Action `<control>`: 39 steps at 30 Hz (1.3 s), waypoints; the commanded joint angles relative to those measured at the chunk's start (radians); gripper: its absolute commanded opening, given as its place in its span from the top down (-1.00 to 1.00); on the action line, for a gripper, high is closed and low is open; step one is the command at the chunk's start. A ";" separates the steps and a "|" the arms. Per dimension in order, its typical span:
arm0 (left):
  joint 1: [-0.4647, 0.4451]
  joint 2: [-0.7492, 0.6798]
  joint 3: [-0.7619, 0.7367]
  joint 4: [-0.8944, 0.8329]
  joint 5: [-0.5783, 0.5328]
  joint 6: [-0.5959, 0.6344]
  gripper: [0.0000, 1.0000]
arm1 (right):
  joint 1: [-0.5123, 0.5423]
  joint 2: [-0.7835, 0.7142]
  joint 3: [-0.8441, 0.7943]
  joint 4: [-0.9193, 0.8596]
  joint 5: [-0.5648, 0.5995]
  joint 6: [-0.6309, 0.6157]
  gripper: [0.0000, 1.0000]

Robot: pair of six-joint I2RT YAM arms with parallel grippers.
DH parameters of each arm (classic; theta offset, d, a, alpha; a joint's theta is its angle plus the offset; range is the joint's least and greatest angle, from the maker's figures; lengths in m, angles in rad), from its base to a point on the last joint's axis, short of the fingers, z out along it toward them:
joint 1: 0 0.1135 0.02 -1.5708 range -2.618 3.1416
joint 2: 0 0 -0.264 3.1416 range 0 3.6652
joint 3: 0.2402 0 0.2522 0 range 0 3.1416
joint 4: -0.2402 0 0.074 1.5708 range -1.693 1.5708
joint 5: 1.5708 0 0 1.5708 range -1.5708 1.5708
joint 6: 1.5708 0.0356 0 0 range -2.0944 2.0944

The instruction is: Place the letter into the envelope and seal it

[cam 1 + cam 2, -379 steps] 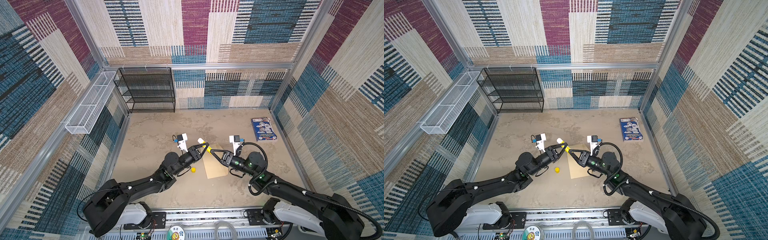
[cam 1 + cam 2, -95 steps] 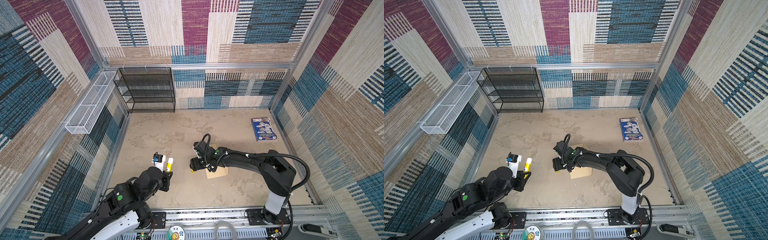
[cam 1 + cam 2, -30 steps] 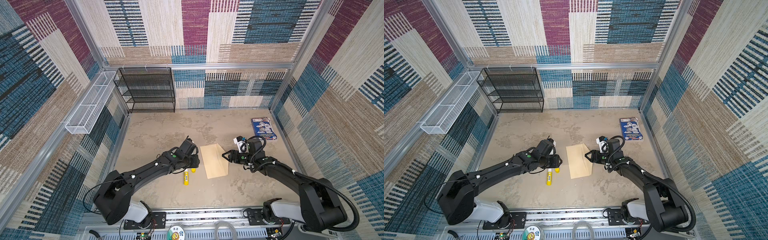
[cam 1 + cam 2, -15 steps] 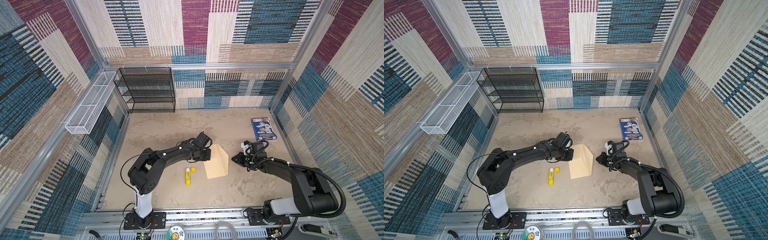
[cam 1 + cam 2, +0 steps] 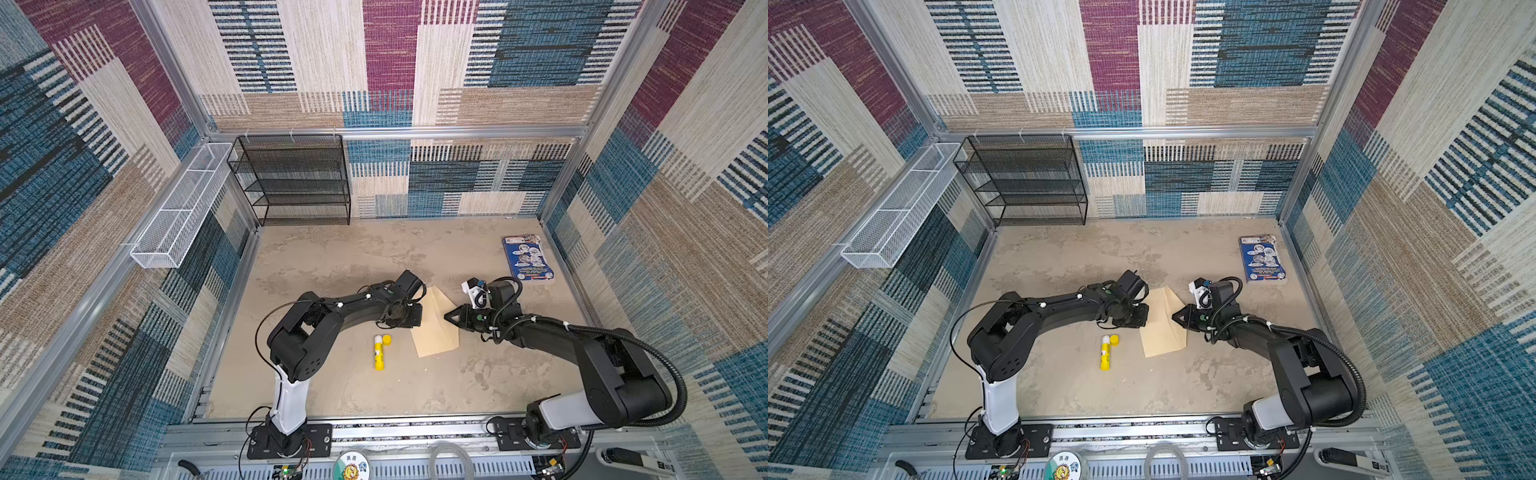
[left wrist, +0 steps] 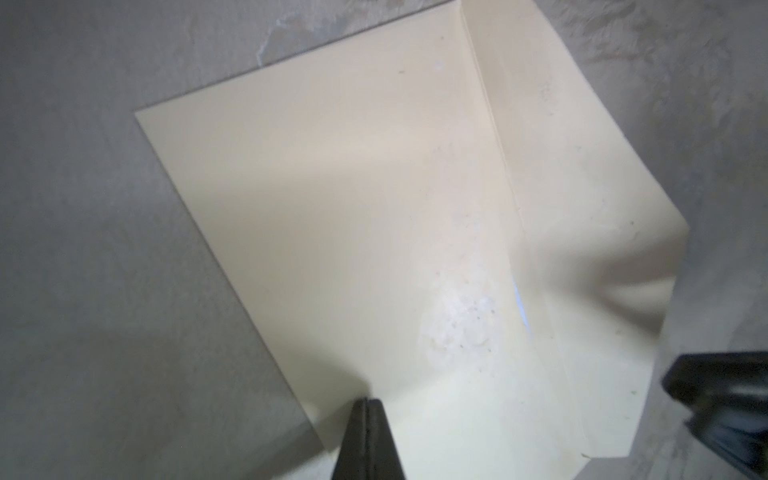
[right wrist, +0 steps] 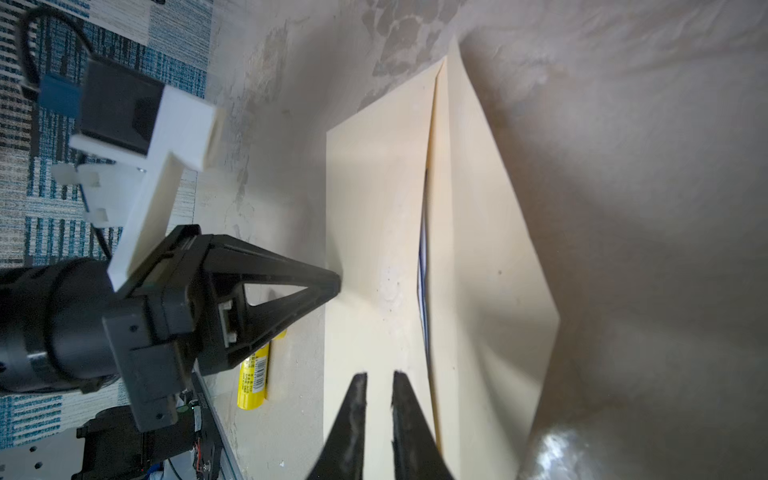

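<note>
Tan envelope (image 5: pixel 432 332) (image 5: pixel 1160 332) lies near the middle of the sandy table (image 5: pixel 332 257), between the two grippers, in both top views.

Nearest the robot's base, just left of the envelope and apart from it, a yellow glue stick (image 5: pixel 378 353) (image 5: pixel 1106 353) lies on its side. Its loose yellow cap (image 5: pixel 387 339) (image 5: pixel 1114 340) sits at its far end.

The envelope's body rests on the table. Its flap (image 5: pixel 442 303) is on the right side, lifted and creased rather than pressed flat. In the right wrist view a thin blue-and-white sliver of the letter (image 7: pixel 422 249) shows in the slit under the flap; the left wrist view shows the same sliver (image 6: pixel 519 307). The rest of the sheet is hidden inside.

The left gripper (image 5: pixel 419 316) (image 5: pixel 1145 316) (image 6: pixel 368 405) meets the envelope's left edge with its jaws pressed together. Whether paper is caught between them cannot be told.

The right gripper (image 5: pixel 448 318) (image 5: pixel 1175 318) (image 7: pixel 378 374) points at the envelope's right side, by the flap. Its jaws stand a narrow gap apart, with nothing seen between them.

Farther back on the right, by the wall, lies a glossy blue booklet (image 5: pixel 528 257) (image 5: pixel 1262 258). At the far wall stands a black wire shelf (image 5: pixel 297 183) (image 5: pixel 1025 183). A white wire basket (image 5: pixel 178 208) (image 5: pixel 897 208) hangs on the left wall.
</note>
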 commanded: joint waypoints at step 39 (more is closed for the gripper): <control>-0.004 0.050 -0.016 -0.003 0.018 0.044 0.97 | 0.067 0.180 -0.001 0.192 0.013 0.063 0.66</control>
